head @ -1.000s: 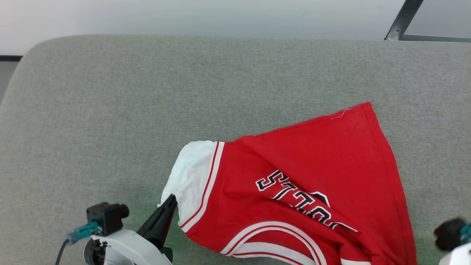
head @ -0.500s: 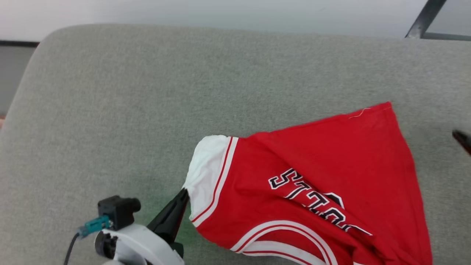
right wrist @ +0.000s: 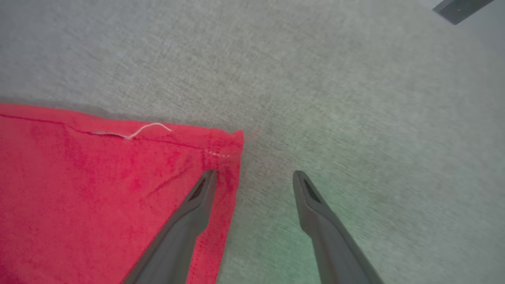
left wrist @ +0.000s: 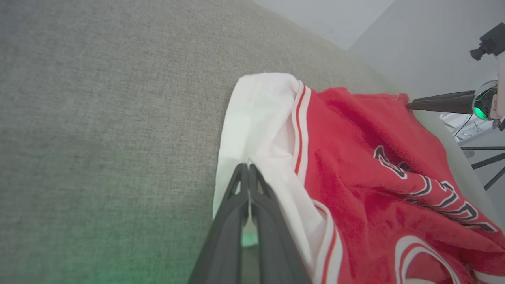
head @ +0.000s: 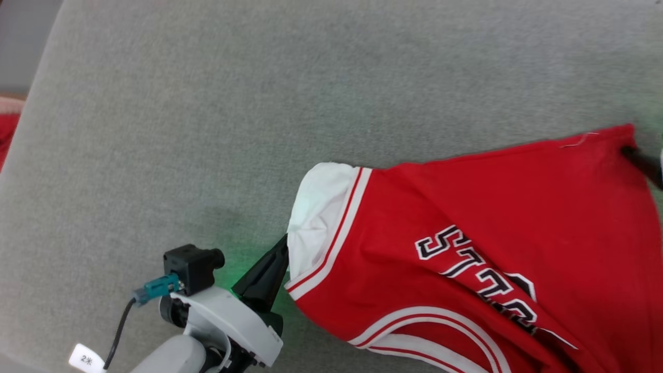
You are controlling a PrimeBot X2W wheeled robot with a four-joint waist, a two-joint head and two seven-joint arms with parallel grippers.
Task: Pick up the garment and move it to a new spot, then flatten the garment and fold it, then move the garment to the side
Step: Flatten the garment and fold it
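Fingers of the left gripper (head: 284, 246) sit pressed together at the near side, clamped on the white panel (head: 318, 207) at the garment's (head: 466, 233) left end. I see the garment lying rumpled on the grey padded surface (head: 207, 103), right of centre, striped trim (head: 334, 235) and black-outlined lettering (head: 476, 274) up. At its far right corner (right wrist: 227, 144), a loose white thread (right wrist: 156, 124) hangs off the hem. The right gripper (right wrist: 254, 173) is there, jaws spread wide, gripping nothing I can see: one finger over the red corner, the other over bare surface.
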